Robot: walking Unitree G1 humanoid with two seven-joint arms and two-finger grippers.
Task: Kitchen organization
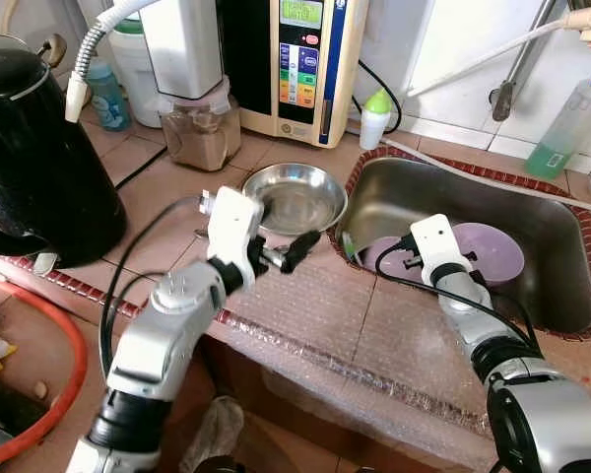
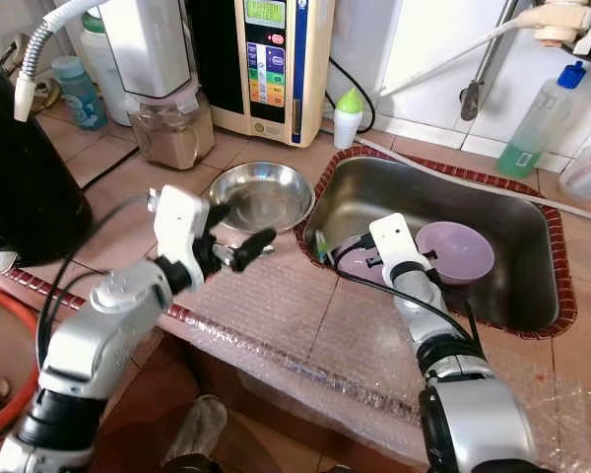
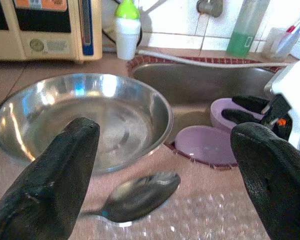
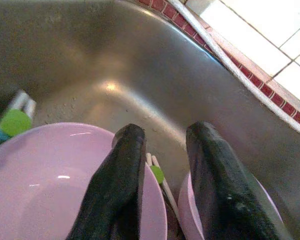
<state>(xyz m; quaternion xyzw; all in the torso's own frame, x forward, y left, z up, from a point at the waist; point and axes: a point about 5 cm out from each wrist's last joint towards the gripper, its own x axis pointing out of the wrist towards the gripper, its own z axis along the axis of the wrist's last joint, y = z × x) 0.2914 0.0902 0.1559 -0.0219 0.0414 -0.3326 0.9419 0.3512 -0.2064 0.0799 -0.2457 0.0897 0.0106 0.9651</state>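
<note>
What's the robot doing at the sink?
The robot is tidying a kitchen counter. Its right gripper reaches down into the steel sink, fingers a little apart, just above two purple bowls and some green-tipped chopsticks. Its left gripper hovers open over the counter beside a steel bowl, with a spoon lying just below it. Neither is holding anything yet.

Both silver arms are reaching forward toward the rectangular stainless steel sink (image 1: 561, 296). The left gripper (image 1: 294, 250) is hovering just outside the sink's near left corner, its wrist bending sideways so the two long black fingers are pointing toward the basin; those fingers (image 3: 55, 180) are spreading wide apart. The right gripper (image 4: 165, 185) is dipping down inside the sink, its fingers (image 4: 117, 190) standing slightly parted, with the forearm stretching over the sink's front edge.
</note>
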